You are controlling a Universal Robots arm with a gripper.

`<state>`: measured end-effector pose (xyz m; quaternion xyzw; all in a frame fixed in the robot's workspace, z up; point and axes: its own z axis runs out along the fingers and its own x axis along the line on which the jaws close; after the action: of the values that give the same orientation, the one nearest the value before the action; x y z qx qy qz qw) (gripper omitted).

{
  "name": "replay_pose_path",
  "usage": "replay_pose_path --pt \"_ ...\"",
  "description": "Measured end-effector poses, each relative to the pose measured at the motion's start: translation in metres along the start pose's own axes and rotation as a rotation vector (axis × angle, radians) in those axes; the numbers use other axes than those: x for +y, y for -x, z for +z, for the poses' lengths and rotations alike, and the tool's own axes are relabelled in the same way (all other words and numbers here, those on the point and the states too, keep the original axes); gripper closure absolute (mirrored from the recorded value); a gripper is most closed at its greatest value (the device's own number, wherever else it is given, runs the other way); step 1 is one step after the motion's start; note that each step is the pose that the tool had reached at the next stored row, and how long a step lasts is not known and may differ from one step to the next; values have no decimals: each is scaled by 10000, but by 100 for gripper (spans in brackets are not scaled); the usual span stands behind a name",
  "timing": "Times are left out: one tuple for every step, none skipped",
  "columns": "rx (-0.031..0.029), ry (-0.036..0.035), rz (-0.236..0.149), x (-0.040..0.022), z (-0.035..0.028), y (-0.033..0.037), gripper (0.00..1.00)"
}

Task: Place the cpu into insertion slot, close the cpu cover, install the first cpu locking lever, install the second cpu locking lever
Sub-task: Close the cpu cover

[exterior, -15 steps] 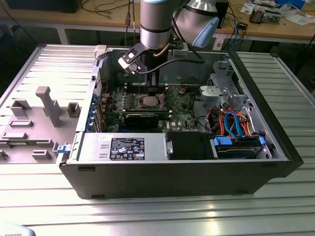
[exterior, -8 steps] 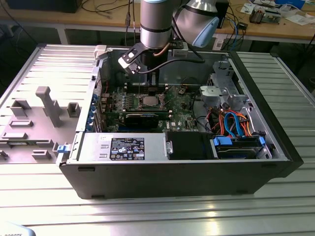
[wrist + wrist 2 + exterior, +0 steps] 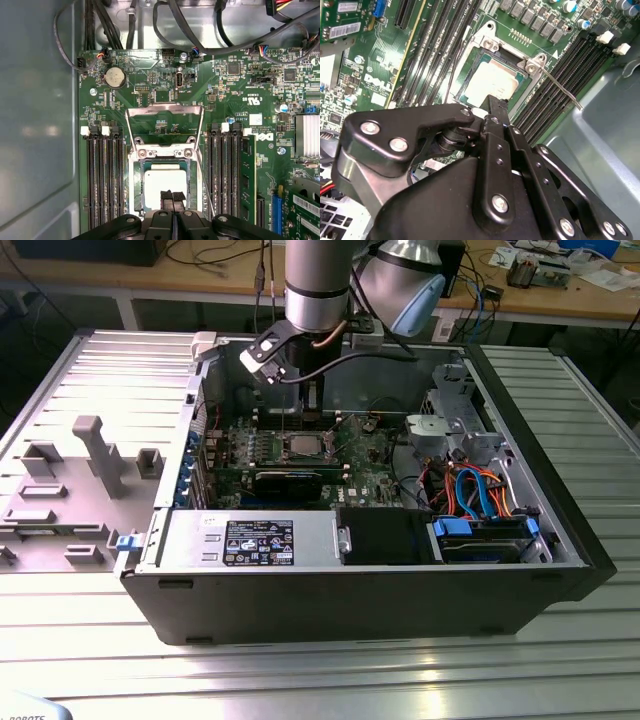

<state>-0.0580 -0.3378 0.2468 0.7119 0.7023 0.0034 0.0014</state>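
Gripper [image 3: 172,195], 2 fingers [image 3: 166,196] pressed together, empty, over cpu [image 3: 160,177] in insertion slot [image 3: 137,192]; cpu cover [image 3: 164,106] open. Chip prob. lying flat.

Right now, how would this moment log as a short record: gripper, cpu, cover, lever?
gripper: fingers together, nothing between them, tips over the cpu; contact cannot be told
cpu: lying flat in the insertion slot
cpu cover: tipped back beyond the slot, board showing through its window, not closed over the chip
locking lever: one thin rod angling out free beside the slot
work as it stands: cpu seated, cover open
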Motion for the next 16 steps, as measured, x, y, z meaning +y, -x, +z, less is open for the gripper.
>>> replay_pose_path --pt "0 0 0 0 -12 0 89" --pt "1 1 0 1 -41 0 89" --pt "1 0 0 0 -56 0 89" --pt "1 0 0 1 -68 0 89" --pt "-1 0 -1 1 -84 0 89" --pt "1 1 0 1 -90 -1 89" --pt "3 2 0 1 -89 -1 89" --pt "1 0 0 1 -91 0 89" --pt "-5 0 -1 1 -92 0 89" --pt "-6 0 -1 1 -92 0 89" --pt "-6 0 -1 1 -92 0 89" --pt "-9 0 -1 1 -92 0 89" --pt "-9 0 -1 1 -92 0 89" --pt "-12 1 -1 1 -92 0 89" --pt "-16 1 -1 1 -92 0 89" --pt "-23 0 -1 1 -92 0 89"
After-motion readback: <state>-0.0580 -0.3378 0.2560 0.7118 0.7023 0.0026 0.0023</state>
